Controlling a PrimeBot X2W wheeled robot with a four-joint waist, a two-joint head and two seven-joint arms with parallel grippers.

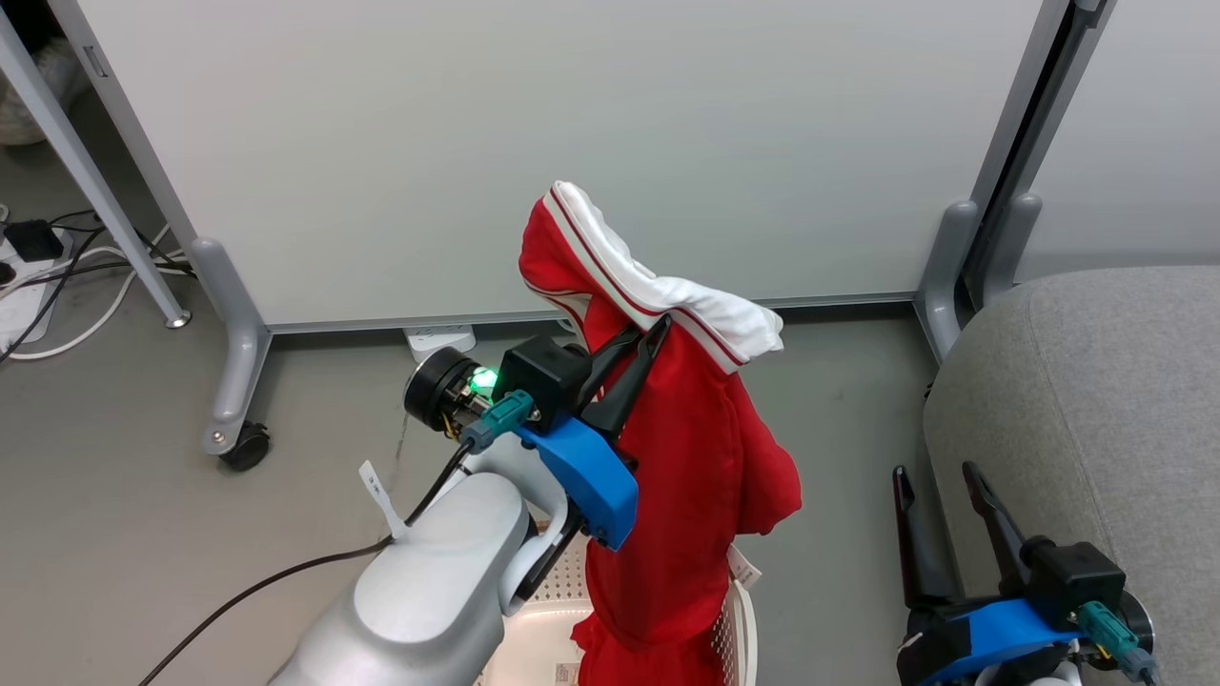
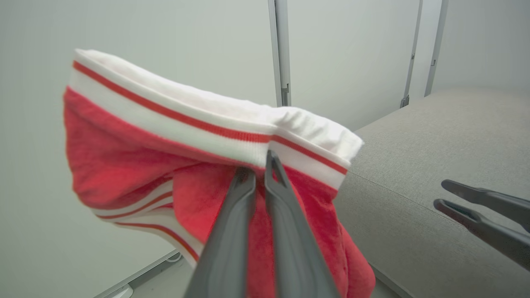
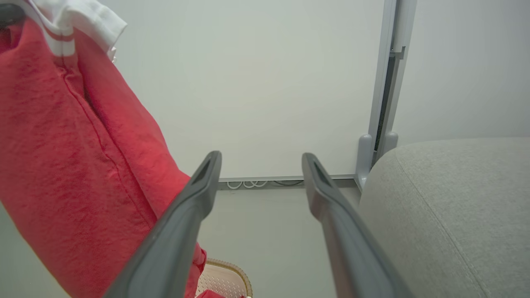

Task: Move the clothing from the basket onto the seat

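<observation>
Left gripper (image 1: 648, 333), clamped on a bright red, white-trimmed fabric garment (image 1: 686, 448) dangling into the cream perforated plastic basket (image 1: 742, 619), should lift it clear before swinging toward the grey upholstered seat (image 1: 1077, 400); right gripper (image 1: 936, 472) wide, empty.

The basket (image 1: 732, 624) is being covered almost wholly by the left arm (image 1: 429, 591) and the hanging garment (image 1: 686, 448), and is being cut by the head view's bottom edge. The garment's lower end is being cut off there too, so its clearance from the basket is not being shown. The seat (image 1: 1087, 419) is being cropped at the right. In the right wrist view a red scrap (image 3: 212, 294) is being clipped at the bottom, too little for telling.
</observation>
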